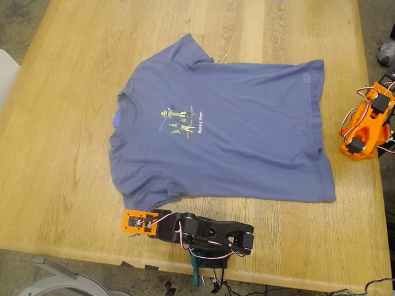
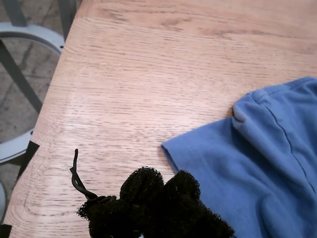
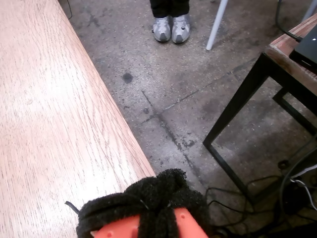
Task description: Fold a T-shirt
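In the exterior view, the wooden table (image 1: 68, 185) holds the T-shirt (image 1: 247, 142), spread flat in the middle with its neck toward that view's left and its hem toward the right. It is not folded yet, and lying flat like this should make folding easy.

Low in that view, just beside the nearer sleeve (image 1: 145, 197), rests the first gripper (image 1: 137, 222). The first wrist view shows that sleeve's edge (image 2: 198, 148) right ahead of its fuzzy black pads (image 2: 153, 198). The pads look pressed together with nothing between them. It seems to wait there so it can pick up the sleeve or the shirt's side.

At the exterior view's right edge sits the second gripper (image 1: 364, 126), away from the shirt. Its camera sees the table edge (image 3: 99, 124), the floor and a person's shoes (image 3: 171, 27). Its pads (image 3: 148, 203) look closed and empty too.
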You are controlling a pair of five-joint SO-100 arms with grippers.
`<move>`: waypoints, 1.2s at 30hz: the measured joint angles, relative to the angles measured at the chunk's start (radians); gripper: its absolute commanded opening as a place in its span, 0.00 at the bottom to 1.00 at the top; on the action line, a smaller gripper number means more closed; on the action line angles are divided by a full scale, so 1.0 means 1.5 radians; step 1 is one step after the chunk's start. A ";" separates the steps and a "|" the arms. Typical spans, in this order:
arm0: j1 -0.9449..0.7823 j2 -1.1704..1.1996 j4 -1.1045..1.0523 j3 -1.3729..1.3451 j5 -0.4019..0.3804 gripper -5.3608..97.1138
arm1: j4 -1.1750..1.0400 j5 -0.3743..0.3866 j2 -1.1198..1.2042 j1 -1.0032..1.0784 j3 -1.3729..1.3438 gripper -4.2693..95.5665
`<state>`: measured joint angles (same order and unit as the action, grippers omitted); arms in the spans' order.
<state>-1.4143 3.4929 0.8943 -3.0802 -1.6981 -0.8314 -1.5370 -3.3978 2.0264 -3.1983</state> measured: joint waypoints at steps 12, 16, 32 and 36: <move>0.003 0.000 0.000 0.000 -0.036 0.05 | 0.004 0.100 0.000 0.000 0.000 0.06; 0.003 0.000 0.000 0.000 -0.043 0.05 | 0.006 0.104 0.000 0.000 0.000 0.07; 0.003 0.000 -0.019 0.000 -0.040 0.05 | 0.026 0.072 0.000 0.000 0.000 0.11; 0.005 0.000 -0.038 0.000 -0.026 0.17 | 0.031 0.069 0.000 0.000 0.000 0.16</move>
<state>-1.4067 3.4929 0.8376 -3.0802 -1.7365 -0.7854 -1.4343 -3.3978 2.0264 -3.1983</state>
